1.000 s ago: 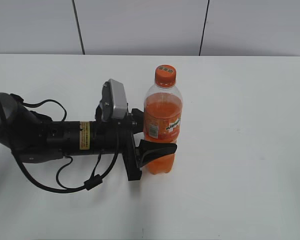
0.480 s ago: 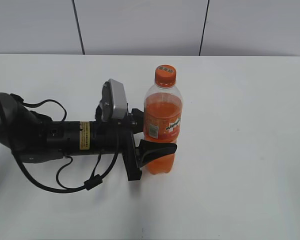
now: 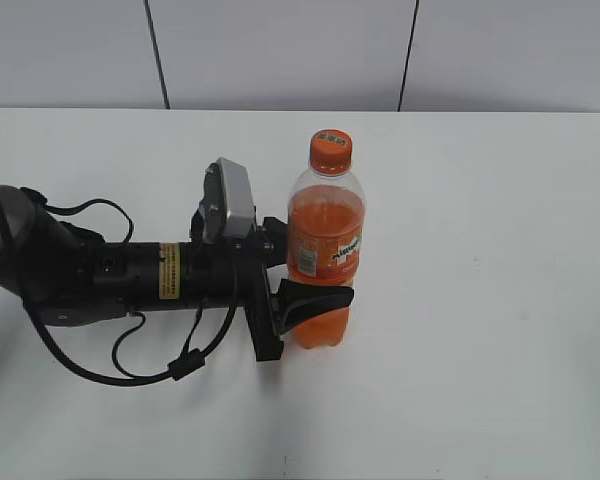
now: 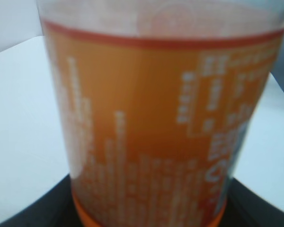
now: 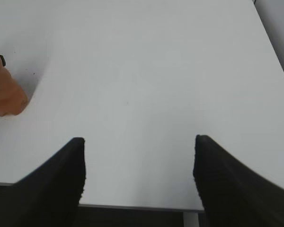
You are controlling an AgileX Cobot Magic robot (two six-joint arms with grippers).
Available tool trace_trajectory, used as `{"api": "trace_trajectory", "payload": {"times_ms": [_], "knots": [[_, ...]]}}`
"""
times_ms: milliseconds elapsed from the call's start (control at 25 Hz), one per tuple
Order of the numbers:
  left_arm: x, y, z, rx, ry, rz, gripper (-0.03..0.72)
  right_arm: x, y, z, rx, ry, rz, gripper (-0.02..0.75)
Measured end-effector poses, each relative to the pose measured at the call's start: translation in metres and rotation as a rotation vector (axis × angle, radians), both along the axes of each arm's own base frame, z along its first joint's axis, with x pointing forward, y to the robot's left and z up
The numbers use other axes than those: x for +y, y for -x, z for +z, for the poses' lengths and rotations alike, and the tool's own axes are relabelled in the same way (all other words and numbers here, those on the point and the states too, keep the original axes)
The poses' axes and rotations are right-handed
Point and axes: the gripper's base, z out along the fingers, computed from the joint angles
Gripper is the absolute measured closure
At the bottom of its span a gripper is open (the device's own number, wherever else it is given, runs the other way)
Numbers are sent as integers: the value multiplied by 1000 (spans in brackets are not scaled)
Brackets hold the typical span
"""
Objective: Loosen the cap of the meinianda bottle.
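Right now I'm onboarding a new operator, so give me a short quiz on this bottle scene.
1. True or false: the left tool is shut on the meinianda bottle.
2. Multiple choice: where is the cap? A) lying on the table B) on the bottle's neck C) held in the right tool
3. Fill in: the right tool's fingers stand ____ with nothing between them.

Key: 1 true: it holds the bottle's lower body from the side. 2 B. 3 open, over bare table, away from the bottle.
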Motion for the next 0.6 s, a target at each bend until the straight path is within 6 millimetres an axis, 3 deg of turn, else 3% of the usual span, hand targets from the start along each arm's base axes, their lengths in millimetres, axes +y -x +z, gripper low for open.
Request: {"api": "trace_trajectory", "payload": {"times_ms": [240, 600], "knots": [[0, 0, 0, 0, 2, -1, 279, 5, -20, 11, 250, -44, 9, 204], [0, 0, 0, 0, 4, -3, 279, 15, -76, 62, 409, -134, 21, 204]]}}
